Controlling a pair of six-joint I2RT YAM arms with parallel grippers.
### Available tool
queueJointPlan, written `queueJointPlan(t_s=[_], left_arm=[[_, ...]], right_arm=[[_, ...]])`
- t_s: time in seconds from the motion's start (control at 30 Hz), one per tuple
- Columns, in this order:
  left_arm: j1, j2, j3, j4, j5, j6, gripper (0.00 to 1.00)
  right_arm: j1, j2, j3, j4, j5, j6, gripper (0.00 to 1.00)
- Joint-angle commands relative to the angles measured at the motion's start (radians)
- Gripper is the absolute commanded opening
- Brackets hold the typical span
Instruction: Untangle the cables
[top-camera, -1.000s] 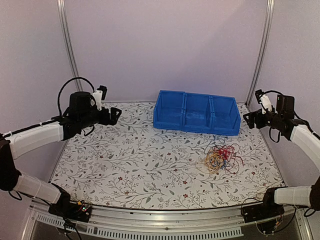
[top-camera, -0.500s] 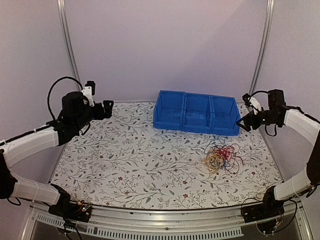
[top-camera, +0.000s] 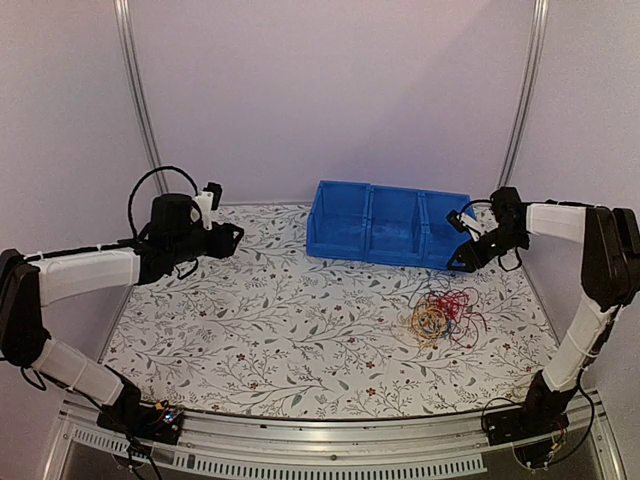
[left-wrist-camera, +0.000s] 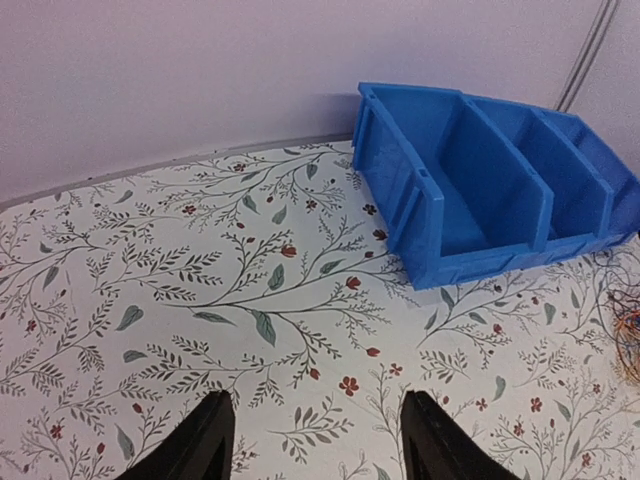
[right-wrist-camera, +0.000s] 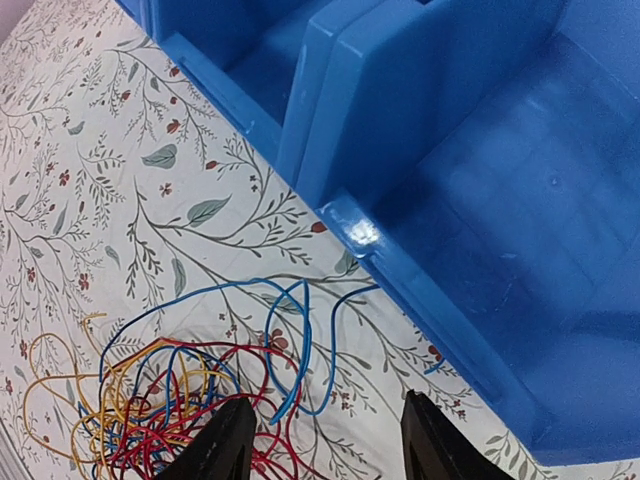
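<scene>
Tabletop scene as I watch it from my remote station. A white table surface printed with grey leaves and small red flowers (top-camera: 270, 320) carries a tangle of thin cables (top-camera: 445, 315), with red, yellow-orange and blue loops knotted together. From above, the cables lie at about four o'clock from the table's middle, flat on the surface and touched by neither arm. A blue plastic bin with three open compartments (top-camera: 392, 225) stands at about one o'clock, near the back edge. The cables sit near its front right corner but apart from it.

My left gripper (top-camera: 230, 238) hangs over the table at about ten o'clock, well apart from the cables. Its wrist camera shows the two black fingertips (left-wrist-camera: 205, 445) spread, with only floral surface between them and nothing held. The blue bin (left-wrist-camera: 490, 190) is at two o'clock in that view, and a sliver of the cables (left-wrist-camera: 630, 335) shows at the three o'clock edge.

My right gripper (top-camera: 463, 252) hovers at about two o'clock, by the bin's right front corner and near the cables. Its wrist camera shows its fingers (right-wrist-camera: 225, 445) parted and empty. The cables (right-wrist-camera: 150, 400) are at seven o'clock in that view, and a few blue strands (right-wrist-camera: 300, 340) reach close to the bin's front wall (right-wrist-camera: 400, 270).
</scene>
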Motion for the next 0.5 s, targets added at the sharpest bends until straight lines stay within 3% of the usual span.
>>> queueJointPlan(t_s=[0.0, 0.17, 0.27, 0.47], left_arm=[[-0.004, -0.009, 0.013, 0.055, 0.1, 0.035, 0.57], [-0.009, -0.032, -0.02, 0.104, 0.138, 0.044, 0.59], [-0.012, -0.032, -0.016, 0.102, 0.14, 0.048, 0.59], [-0.029, -0.019, -0.016, 0.102, 0.137, 0.07, 0.6]], right_arm=[[0.038, 0.034, 0.014, -0.035, 0.001, 0.012, 0.59], [0.052, 0.082, 0.025, -0.029, 0.006, 0.051, 0.61], [0.051, 0.126, 0.059, -0.052, -0.012, 0.071, 0.57], [0.054, 0.153, 0.101, -0.079, -0.08, 0.087, 0.31]])
